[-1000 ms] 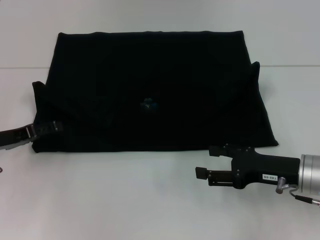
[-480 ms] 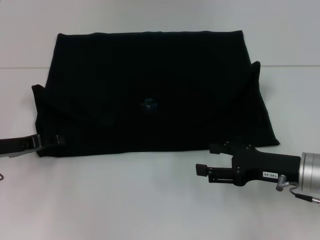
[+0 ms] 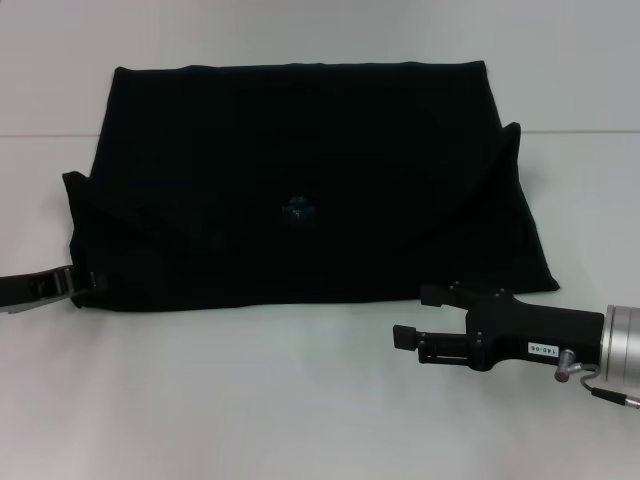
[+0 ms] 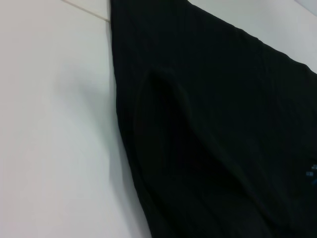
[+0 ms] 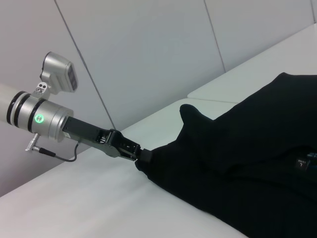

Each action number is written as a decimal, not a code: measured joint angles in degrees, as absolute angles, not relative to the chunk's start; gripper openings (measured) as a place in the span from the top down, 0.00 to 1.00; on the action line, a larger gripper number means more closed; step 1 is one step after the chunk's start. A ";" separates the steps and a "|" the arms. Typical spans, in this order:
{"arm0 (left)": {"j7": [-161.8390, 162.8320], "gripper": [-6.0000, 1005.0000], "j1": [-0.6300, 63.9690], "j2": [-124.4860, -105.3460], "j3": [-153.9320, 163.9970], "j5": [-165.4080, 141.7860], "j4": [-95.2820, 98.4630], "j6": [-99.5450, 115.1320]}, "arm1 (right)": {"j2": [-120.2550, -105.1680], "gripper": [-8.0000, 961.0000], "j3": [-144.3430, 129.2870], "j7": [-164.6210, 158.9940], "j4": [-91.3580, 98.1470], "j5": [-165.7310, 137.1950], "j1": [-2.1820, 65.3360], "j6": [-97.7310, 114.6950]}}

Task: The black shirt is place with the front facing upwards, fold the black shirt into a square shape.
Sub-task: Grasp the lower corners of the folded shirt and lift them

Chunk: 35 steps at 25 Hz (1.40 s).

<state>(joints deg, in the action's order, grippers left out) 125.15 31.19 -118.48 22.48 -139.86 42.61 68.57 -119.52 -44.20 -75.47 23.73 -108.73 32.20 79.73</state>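
The black shirt (image 3: 300, 170) lies flat on the white table (image 3: 250, 400), folded into a wide rectangle, with a small blue label (image 3: 298, 210) near its middle. Both sleeve tips poke out at the sides. My left gripper (image 3: 82, 282) is at the shirt's front left corner, its tip against the cloth edge; the right wrist view shows that left gripper (image 5: 142, 154) meeting the shirt (image 5: 247, 163). The left wrist view is filled by the shirt (image 4: 208, 129) with a raised fold. My right gripper (image 3: 415, 316) hovers open just in front of the shirt's front right edge, holding nothing.
A seam in the table (image 3: 580, 131) runs across behind the shirt's middle. Bare white table spreads in front of the shirt. A pale panelled wall (image 5: 148, 54) stands beyond the table on the left arm's side.
My left gripper has slid from on top of the shirt's left edge toward the front corner and a little outward. The right gripper has stayed in about the same place.
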 joint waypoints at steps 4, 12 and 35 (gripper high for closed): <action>125.15 0.77 31.33 -118.47 22.54 -139.88 42.63 68.90 | -119.52 0.12 -43.28 -75.54 23.72 -108.71 32.00 80.01; 125.16 0.93 31.39 -118.27 22.41 -139.86 42.63 69.26 | -115.72 0.14 -40.55 -100.58 33.85 -112.58 30.59 79.61; 125.15 0.93 31.75 -117.69 22.06 -139.83 43.33 69.79 | -113.79 0.17 -43.69 -143.62 38.69 -147.91 44.58 67.79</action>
<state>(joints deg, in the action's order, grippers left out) 125.15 31.75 -117.69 22.06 -139.83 43.33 69.79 -113.79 -43.69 -143.62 38.69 -147.91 44.58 67.79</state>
